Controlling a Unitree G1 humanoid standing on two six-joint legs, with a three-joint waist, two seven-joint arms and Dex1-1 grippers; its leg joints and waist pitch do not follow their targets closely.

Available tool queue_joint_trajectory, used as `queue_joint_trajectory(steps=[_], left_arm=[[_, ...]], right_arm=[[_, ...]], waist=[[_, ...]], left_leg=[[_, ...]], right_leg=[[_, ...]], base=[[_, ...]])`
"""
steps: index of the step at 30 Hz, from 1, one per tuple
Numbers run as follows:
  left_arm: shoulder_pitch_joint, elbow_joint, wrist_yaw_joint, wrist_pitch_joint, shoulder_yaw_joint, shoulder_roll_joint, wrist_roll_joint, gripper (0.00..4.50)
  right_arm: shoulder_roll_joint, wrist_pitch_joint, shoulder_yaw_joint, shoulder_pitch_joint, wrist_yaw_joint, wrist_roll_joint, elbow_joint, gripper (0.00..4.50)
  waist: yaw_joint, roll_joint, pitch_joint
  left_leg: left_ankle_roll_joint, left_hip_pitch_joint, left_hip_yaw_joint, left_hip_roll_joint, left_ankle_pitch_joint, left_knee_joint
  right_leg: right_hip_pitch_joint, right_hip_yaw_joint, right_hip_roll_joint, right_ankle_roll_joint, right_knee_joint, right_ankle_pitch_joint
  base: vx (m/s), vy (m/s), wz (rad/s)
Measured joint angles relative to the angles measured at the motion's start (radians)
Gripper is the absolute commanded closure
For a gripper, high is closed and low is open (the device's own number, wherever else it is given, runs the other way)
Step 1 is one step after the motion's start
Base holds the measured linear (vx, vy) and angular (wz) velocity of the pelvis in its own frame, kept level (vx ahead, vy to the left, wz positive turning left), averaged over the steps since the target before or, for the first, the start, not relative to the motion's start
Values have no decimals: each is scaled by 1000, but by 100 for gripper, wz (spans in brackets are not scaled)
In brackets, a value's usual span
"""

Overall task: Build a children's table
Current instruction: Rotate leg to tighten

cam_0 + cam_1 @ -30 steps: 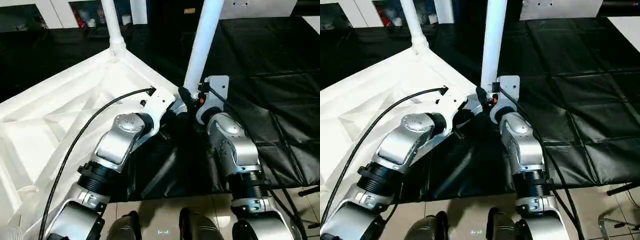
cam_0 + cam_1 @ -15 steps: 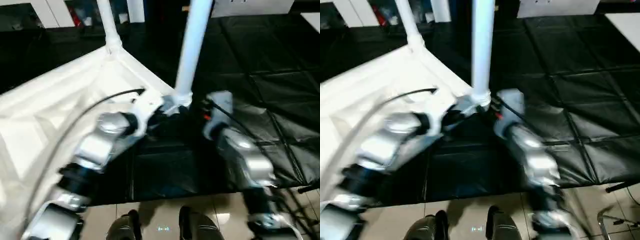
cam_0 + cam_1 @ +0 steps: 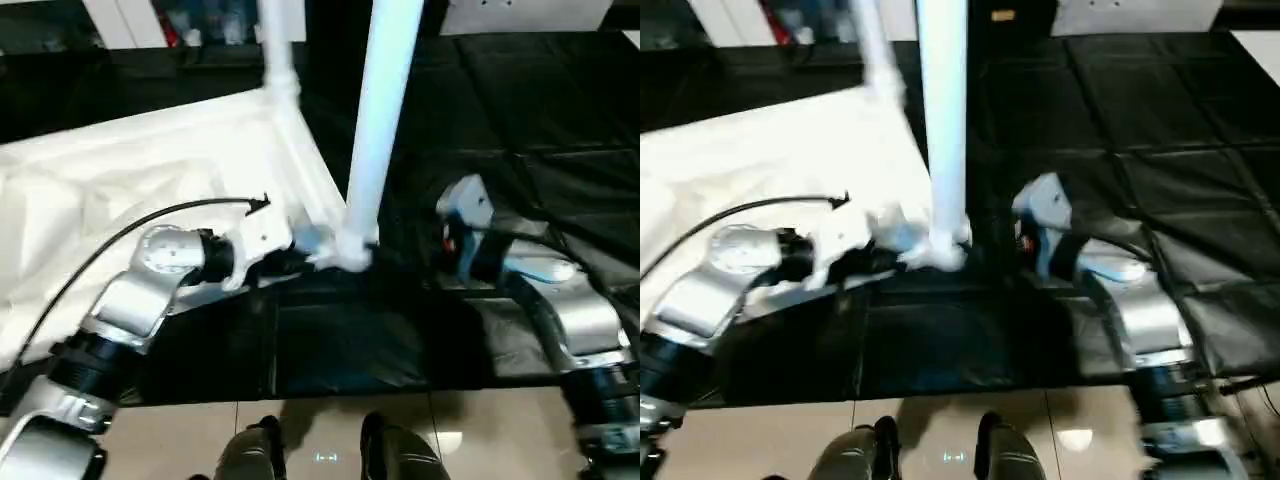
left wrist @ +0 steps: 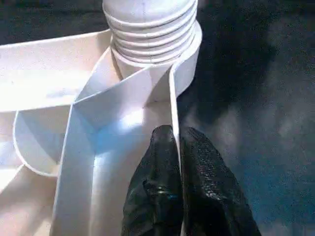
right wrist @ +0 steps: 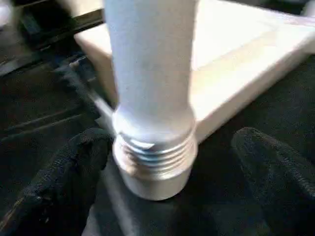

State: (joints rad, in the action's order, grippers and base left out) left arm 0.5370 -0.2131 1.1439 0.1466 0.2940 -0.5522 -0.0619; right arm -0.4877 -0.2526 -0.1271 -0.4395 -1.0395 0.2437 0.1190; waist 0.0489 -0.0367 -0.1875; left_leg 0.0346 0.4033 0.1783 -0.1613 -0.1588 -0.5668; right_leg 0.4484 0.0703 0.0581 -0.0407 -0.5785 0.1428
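While upside down on the black-covered table top [image 3: 560, 120], lies with ribbed underside up: children's table [image 3: 150, 180], two legs rising from its corners.

Pinched on a thin upright rib of the table's near right corner, just beside the round socket: left claw [image 4: 176, 142], black fingers pressed together over the rib's edge. Standing in that socket, threaded end showing above the rim: near leg [image 3: 382, 110], upright and leaning slightly. Spread wide either side of the leg's threaded base, neither finger touching it: right claw [image 5: 172, 147], just right of the corner. Rising from the far corner: second leg [image 3: 280, 50].
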Motion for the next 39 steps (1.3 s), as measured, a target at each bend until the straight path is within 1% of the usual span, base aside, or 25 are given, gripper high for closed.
queue_joint_trajectory(steps=[3,7,8,10,11,12,13,16,17,18,22,23,25,27,28,35,39], left_arm=[[2,-4,65,-39,14,-21,-2,450],[7,-4,102,-72,40,-29,-3,450],[8,-4,108,-78,42,-29,-2,450],[12,-7,114,-84,48,-27,-1,450],[13,-9,114,-84,49,-25,0,450],[15,-11,115,-85,50,-24,1,450],[19,-18,116,-87,52,-21,1,450],[22,-27,117,-94,52,-17,1,450],[22,-28,117,-98,53,-17,1,450],[22,-29,117,-102,54,-17,1,450],[22,-30,120,-106,56,-17,2,450],[22,-30,120,-107,56,-17,2,450],[22,-33,123,-111,56,-17,2,450],[22,-35,128,-114,56,-17,2,450],[22,-36,128,-115,56,-17,2,450],[23,-46,133,-124,56,-17,1,450],[23,-48,136,-112,55,-11,-1,450]], right_arm=[[-11,29,-23,-27,-72,-1,17,5],[-12,50,-59,-43,-120,-2,37,5],[-12,53,-66,-43,-127,-2,43,22],[-8,58,-79,-43,-138,-3,48,22],[-4,58,-80,-43,-145,-3,48,35],[-1,59,-82,-43,-150,-3,48,35],[1,60,-86,-43,-155,-3,49,50],[5,65,-96,-46,-167,-3,57,69],[5,66,-97,-48,-167,-3,62,69],[5,68,-98,-49,-168,-3,66,89],[4,70,-99,-61,-171,-4,83,123],[5,70,-99,-61,-173,-4,83,123],[5,70,-99,-61,-181,-4,83,156],[4,70,-101,-61,-186,-4,83,163],[4,70,-101,-61,-187,-4,83,177],[4,71,-105,-58,-187,-4,83,186],[6,57,-97,-34,-174,0,57,186]], waist=[[7,0,0],[18,1,1],[20,1,1],[22,1,1],[22,1,1],[23,1,1],[25,1,1],[28,1,1],[29,1,1],[30,1,1],[33,1,1],[34,1,1],[35,1,1],[36,1,1],[36,1,1],[37,1,1],[39,1,1]], left_leg=[[0,0,0,-1,0,-2],[0,0,0,-1,0,-4],[0,0,0,-1,0,-5],[-1,0,0,-1,0,-6],[-1,-1,0,-1,-1,-6],[-1,-1,0,-1,-1,-7],[-1,-1,0,-1,-1,-7],[-2,-1,0,-1,-1,-9],[-2,-1,0,-1,-1,-10],[-2,-1,0,-1,-1,-10],[-2,-1,0,-2,-1,-12],[-2,-1,0,-2,-1,-12],[-2,-1,0,-2,-1,-13],[-2,-1,0,-2,-1,-13],[-2,-1,0,-2,-1,-14],[-1,-1,0,-3,-1,-17],[-1,-2,-1,-3,-2,-18]], right_leg=[[0,0,0,0,-2,0],[-1,0,0,-1,-2,-1],[-2,0,0,-1,-2,-1],[-3,0,0,-1,-2,-1],[-3,0,0,-1,-2,-1],[-3,0,0,-1,-2,-1],[-4,0,0,-1,-3,-1],[-4,0,0,-1,-4,-1],[-4,0,0,-1,-5,-1],[-4,0,0,-1,-5,-1],[-4,0,0,-1,-7,-1],[-4,0,0,-1,-8,-1],[-4,0,0,-1,-8,-1],[-4,0,0,-1,-8,-1],[-4,0,0,-1,-9,-1],[-4,0,0,-1,-13,-1],[-5,0,0,-1,-13,-1]], base=[[0,0,0],[0,0,0],[0,0,0],[0,0,0],[0,0,0],[0,0,0],[0,0,0],[0,0,0],[0,0,0],[0,0,0],[0,0,0],[0,0,0],[0,0,0],[0,0,0],[0,0,0],[0,0,0],[0,0,0]])
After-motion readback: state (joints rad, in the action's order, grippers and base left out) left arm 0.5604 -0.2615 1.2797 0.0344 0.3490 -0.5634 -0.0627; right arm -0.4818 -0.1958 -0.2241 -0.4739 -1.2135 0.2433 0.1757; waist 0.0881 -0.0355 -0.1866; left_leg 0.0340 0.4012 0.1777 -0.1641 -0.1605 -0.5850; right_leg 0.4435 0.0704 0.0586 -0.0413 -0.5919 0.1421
